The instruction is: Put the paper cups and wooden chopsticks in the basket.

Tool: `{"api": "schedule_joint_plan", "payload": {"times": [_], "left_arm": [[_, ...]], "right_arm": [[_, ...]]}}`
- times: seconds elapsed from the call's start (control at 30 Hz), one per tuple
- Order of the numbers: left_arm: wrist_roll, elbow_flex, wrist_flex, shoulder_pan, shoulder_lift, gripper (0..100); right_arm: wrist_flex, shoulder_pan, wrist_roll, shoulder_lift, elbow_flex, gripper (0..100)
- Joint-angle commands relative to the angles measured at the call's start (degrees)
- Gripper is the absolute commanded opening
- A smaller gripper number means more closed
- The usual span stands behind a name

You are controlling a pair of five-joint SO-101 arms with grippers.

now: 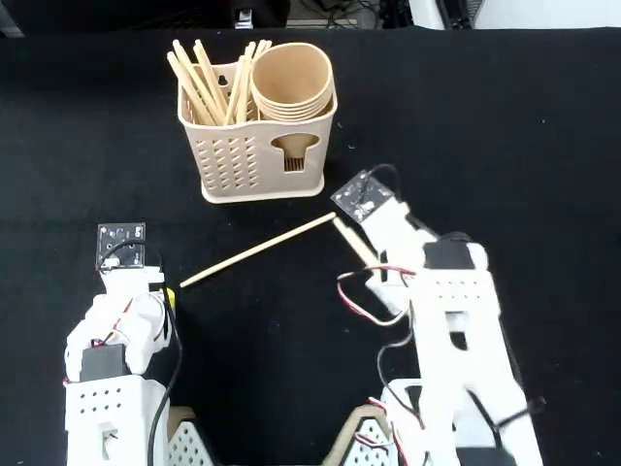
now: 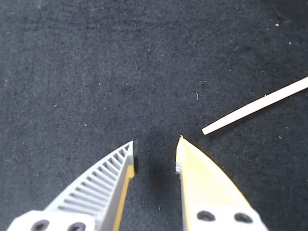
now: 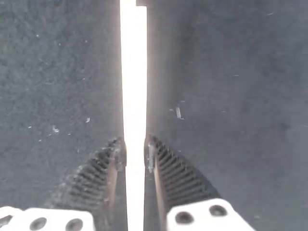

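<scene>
Because the paper cups (image 1: 291,78) and most chopsticks (image 1: 209,78) already stand in the basket (image 1: 257,160), the right hand (image 3: 134,142) pinches a loose chopstick (image 3: 134,82) down at the table (image 1: 524,146), while the left hand (image 2: 156,140) hovers spread beside the second chopstick (image 2: 255,107).

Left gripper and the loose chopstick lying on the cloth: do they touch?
Apart. The left wrist view shows black cloth between the open left gripper and the near end of the wooden chopstick.

Beige perforated basket (image 1: 243,160); tan cups (image 1: 291,78); pale chopstick (image 3: 133,72); black cloth (image 1: 505,146).
</scene>
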Motion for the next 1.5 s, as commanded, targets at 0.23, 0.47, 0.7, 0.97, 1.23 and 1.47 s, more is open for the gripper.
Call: {"api": "schedule_joint_plan", "payload": {"times": [0.23,0.47,0.7,0.97,1.23,1.47], "left_arm": [[0.2,-0.2,-1.1,0.2,-1.1,16],[0.2,-0.2,-1.1,0.2,-1.1,16],[0.2,-0.2,-1.1,0.2,-1.1,16],[0.2,-0.1,-1.1,0.2,-1.1,16],[0.2,-0.1,-1.1,0.2,-1.1,16],[0.2,0.0,-1.1,0.2,-1.1,16]], "right_arm": [[0.2,16.1,-2.9,-13.8,-0.8,1.1],[-0.2,17.5,-17.0,-26.4,-8.7,1.1],[-1.9,0.2,-34.9,-28.7,-27.5,1.1],[-28.1,-21.7,-43.4,-22.0,-30.4,1.1],[-55.1,-29.6,-43.1,-3.8,-31.5,1.2],[-61.2,-32.1,-43.1,10.1,-38.8,1.2]]}}
